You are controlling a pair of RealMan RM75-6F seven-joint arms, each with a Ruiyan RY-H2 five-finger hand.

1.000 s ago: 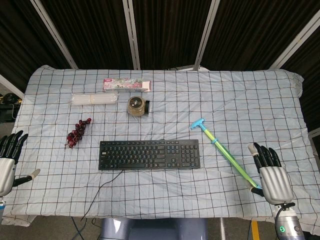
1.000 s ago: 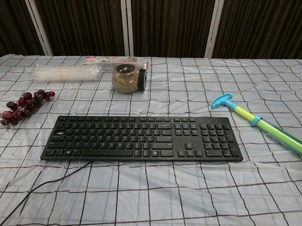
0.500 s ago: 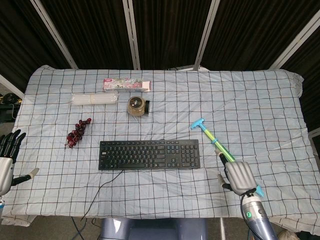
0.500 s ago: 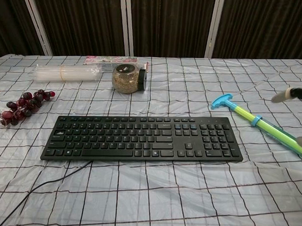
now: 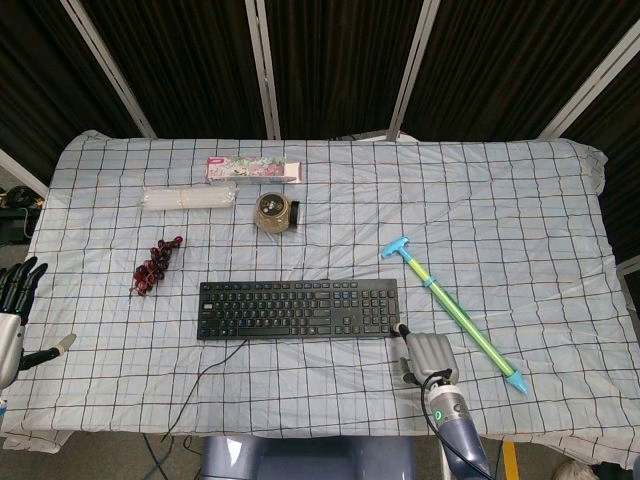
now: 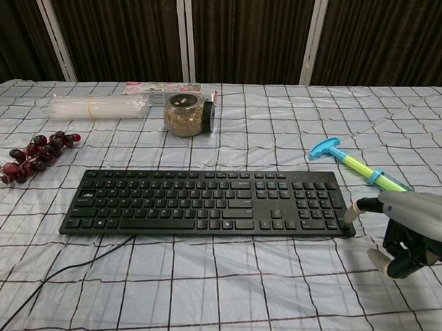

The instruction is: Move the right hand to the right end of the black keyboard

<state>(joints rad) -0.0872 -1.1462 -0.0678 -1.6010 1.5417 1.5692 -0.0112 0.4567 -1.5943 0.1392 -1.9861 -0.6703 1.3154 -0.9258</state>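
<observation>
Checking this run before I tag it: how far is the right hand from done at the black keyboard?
Nearly done. The right hand sits at the front right corner of the black keyboard, holding nothing; in the chest view one fingertip reaches the keyboard's right edge, though contact is unclear. What's left is at most a small settle at that end. The left hand is idle at the table's left edge.

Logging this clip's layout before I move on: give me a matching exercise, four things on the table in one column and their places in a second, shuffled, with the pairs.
Things:
1. right hand
2. grapes
3. jar
4. water squirter

Places:
A. left of the keyboard, beyond its far corner
B. at the keyboard's near right corner
C. lying diagonally to the right of the keyboard
D. behind the keyboard, near the patterned box

Pairs: 1-B, 2-A, 3-D, 4-C
</observation>
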